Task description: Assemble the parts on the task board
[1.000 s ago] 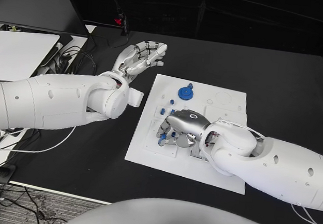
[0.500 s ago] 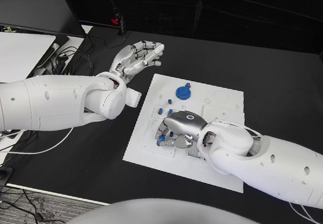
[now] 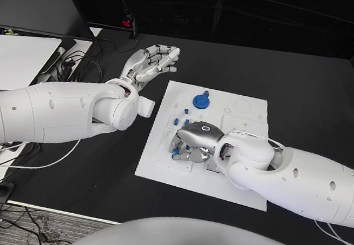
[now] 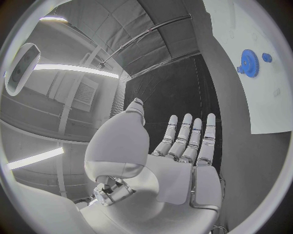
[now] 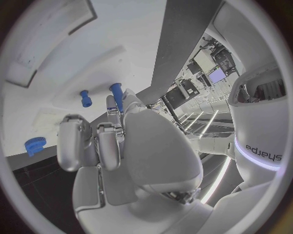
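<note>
Task is part done, by the look of it. A blue gear [image 3: 202, 101] sits seated at the far side of the board [image 3: 239, 191], mid-table [image 3: 317, 90]. Small blue pegs [image 5: 85, 98] lie near the board's left. Right robot hand [image 3: 195, 143] is down over them, fingers curled; whether it holds one cannot be told. Left robot hand [image 3: 152, 62] hangs empty, fingers spread, beyond the board's far-left corner. Pegs remain to seat.

text: we read one word, "sharpa", in dark letters | seen upside down in the right wrist view | carrier: robot's own glossy white rounded body shell [image 5: 259, 122], just above its glowing pale band | elsewhere we can read no labels or numbers
</note>
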{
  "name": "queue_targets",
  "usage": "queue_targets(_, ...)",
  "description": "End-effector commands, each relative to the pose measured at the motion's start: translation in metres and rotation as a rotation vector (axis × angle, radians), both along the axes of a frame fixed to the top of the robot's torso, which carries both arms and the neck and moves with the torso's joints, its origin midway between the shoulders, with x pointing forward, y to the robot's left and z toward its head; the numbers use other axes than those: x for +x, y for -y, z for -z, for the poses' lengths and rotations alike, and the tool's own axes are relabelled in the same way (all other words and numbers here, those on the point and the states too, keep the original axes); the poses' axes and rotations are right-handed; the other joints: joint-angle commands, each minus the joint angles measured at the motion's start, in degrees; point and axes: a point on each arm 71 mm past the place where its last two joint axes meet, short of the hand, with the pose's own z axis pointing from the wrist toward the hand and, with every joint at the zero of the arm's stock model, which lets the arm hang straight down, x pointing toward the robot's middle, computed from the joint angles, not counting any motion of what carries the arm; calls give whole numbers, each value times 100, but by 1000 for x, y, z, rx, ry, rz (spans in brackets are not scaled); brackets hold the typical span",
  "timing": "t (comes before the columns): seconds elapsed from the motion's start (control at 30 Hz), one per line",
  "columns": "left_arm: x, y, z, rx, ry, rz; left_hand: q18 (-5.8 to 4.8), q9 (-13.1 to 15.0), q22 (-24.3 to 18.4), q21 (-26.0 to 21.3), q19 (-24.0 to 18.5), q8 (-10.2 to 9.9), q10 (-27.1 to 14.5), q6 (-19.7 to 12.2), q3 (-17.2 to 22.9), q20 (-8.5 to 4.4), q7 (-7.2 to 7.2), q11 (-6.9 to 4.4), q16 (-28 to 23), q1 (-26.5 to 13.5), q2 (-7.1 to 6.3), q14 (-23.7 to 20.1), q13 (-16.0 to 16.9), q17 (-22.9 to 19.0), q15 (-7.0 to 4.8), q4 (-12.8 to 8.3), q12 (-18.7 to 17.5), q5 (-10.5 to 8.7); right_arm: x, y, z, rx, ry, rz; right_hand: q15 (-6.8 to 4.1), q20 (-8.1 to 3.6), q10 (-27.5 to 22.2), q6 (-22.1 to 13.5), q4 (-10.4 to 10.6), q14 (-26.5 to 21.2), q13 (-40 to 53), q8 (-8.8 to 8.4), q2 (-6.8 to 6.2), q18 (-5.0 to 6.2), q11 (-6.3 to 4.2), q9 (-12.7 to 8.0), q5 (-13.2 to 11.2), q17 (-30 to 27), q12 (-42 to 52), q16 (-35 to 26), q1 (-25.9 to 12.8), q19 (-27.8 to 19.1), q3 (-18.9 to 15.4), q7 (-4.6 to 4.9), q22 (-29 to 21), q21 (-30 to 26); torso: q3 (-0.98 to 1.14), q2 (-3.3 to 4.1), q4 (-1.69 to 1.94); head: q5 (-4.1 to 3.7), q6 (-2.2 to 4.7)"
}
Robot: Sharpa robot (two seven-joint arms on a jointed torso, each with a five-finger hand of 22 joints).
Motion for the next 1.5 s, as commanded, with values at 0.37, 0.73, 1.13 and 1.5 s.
queue_targets(0.37,-4,1,-13,-45,160,15,-5,-12,6,-24,-4,53,-23,-39,13,17,832,-6,56,12,43,-33,-12,-18,-7,1,50,44,-3,5,-15,205,80,-17,234,229,-1017,-1277,63,187,17,-96,-1011,165,260,-26,-38,-535,26,-468,-1574,-377,-851,276,658,-809,-1,-8,0,-25,0)
queue_targets(0.73,-4,-1,-12,-44,157,13,-4,-14,0,-23,-7,62,-18,-34,8,17,832,-6,66,16,43,-32,-13,-26,-7,2,63,44,3,65,-34,661,-204,321,296,286,-1105,-1237,56,168,25,-8,-766,171,323,8,470,-689,180,-541,-2046,-375,-934,358,631,-847,-11,-16,-9,-248,0)
queue_targets(1.13,-2,-2,-10,-45,151,-2,-2,-17,7,-19,0,76,-9,-26,-3,17,832,-7,81,16,42,-31,-16,-37,-7,3,83,44,0,163,-38,643,-537,653,304,336,-1582,-1753,47,-482,105,119,-574,392,318,14,1217,-2358,541,-1487,-2495,-1063,-1297,342,135,-1988,-37,-14,-21,-853,0)
queue_targets(1.5,-1,-1,-10,-50,147,-9,0,-20,5,-16,1,90,1,-16,-11,17,831,-8,97,24,40,-27,-19,-50,-7,3,105,45,-20,222,-38,438,-447,817,-124,86,714,-1873,-3,-312,6347,1070,-823,426,-132,267,1091,-1041,7252,-669,-2935,-1649,-1693,-17,-233,-2960,-47,-11,-42,-1314,0)
